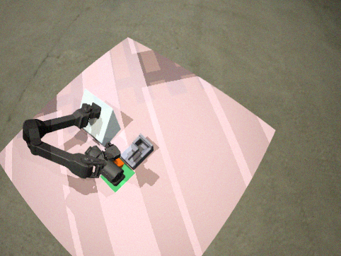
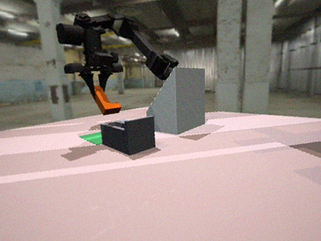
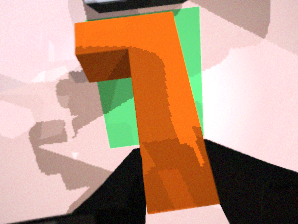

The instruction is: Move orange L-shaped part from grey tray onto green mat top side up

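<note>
The pink counter [image 1: 219, 141] [image 2: 194, 207] carries everything. On it stands the pale wedge-shaped block [image 1: 95, 120] [image 2: 189, 100], with the black arm [image 1: 56, 155] [image 2: 141, 47] mounted at its sloping face. The grey tray [image 1: 150, 149] [image 2: 140, 137] has its pocket unfilled, just beside the green mat [image 1: 129, 172] [image 2: 91, 137] [image 3: 192, 65]. The end effector [image 2: 99, 85] [image 3: 170, 151] pinches the orange L-shaped part [image 1: 119, 162] [image 2: 105, 104] [image 3: 155, 95] by its straight end, aloft and tilted, apparently over the mat.

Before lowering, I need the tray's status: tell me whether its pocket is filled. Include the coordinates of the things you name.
Empty: the tray's pocket [image 1: 136, 154] shows bare, and the orange part [image 2: 103, 103] [image 3: 152, 100] hangs outside.
</note>
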Robot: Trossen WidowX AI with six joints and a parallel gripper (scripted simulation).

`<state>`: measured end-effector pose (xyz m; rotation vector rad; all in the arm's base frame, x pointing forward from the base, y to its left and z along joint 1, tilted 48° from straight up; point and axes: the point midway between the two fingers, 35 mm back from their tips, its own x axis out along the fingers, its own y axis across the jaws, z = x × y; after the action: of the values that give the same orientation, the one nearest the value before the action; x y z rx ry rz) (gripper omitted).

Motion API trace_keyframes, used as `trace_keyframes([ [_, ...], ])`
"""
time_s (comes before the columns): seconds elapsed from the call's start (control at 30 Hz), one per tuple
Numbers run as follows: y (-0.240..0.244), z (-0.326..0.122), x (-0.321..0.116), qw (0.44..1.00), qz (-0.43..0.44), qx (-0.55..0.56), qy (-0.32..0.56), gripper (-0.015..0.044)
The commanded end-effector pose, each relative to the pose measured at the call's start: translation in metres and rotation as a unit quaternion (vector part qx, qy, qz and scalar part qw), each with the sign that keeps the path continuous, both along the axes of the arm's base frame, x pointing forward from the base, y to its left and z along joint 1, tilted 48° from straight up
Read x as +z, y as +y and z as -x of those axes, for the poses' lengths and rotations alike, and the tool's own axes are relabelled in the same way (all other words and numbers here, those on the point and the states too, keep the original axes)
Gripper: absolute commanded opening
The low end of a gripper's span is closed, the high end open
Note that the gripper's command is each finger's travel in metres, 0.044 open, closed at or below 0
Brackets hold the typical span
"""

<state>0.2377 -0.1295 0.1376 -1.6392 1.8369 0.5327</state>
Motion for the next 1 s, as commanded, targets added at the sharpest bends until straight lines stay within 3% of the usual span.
trace_keyframes([
  [0.0,-0.007,0.002,0.012,1.0,0.004,0.002,-0.005,0.0],
  [0.97,-0.034,0.003,-0.012,1.0,0.004,0.002,-0.005,0.0],
])
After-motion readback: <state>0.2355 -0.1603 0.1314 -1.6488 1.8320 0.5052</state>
